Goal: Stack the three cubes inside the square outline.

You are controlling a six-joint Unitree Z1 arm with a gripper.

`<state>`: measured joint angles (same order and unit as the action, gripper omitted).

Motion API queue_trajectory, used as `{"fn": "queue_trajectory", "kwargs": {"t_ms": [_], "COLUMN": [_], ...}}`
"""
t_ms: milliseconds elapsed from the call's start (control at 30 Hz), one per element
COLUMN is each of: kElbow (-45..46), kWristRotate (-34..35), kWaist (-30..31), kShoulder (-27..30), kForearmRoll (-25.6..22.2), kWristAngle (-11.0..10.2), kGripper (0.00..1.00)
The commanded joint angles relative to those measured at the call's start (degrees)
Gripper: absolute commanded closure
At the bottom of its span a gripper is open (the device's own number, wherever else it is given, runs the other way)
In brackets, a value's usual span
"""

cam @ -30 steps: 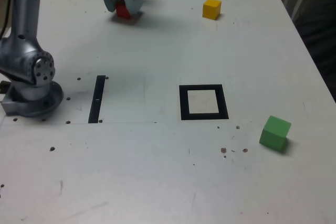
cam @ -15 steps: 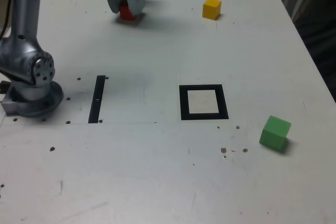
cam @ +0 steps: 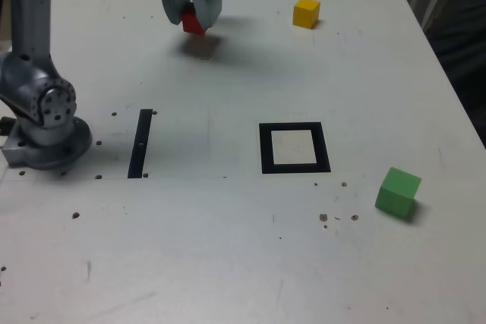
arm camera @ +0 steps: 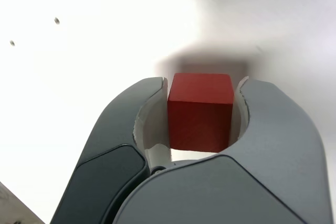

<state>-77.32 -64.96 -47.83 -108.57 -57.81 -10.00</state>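
The white counter [cam: 205, 248] carries a yellow cube [cam: 306, 13] toward the far side in the exterior view, and a green cube [cam: 398, 192] nearer, by the exterior view's right. Between them in depth, and to the left of the green one, a thick black square outline [cam: 325, 148] lies flat around an off-white centre. Well apart from it, toward the exterior view's left, is a straight black strip [cam: 140, 143]. Small dark spots dot the pale surface, several near the strip and a few between the square outline and the green cube.
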Motion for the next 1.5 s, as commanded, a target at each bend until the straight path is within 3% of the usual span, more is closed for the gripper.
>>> {"fn": "queue_trajectory", "kwargs": {"t_ms": [0,267,567,1133,1467], "kElbow": [1.0,4.8,6.6,3.0,0.9], "kWristRotate": [2.2,12.9,23.0,39.5,52.3], "kWaist": [2.0,11.8,21.6,36.7,44.3], "kShoulder": [1.8,6.5,8.8,5.6,3.0], "kForearmRoll": [-0.4,-2.6,-3.6,-8.3,-5.5], "kWristAngle": [-0.4,-0.5,2.9,5.9,8.9], "kGripper": [0.69,0.69,0.69,0.69,0.69]}}
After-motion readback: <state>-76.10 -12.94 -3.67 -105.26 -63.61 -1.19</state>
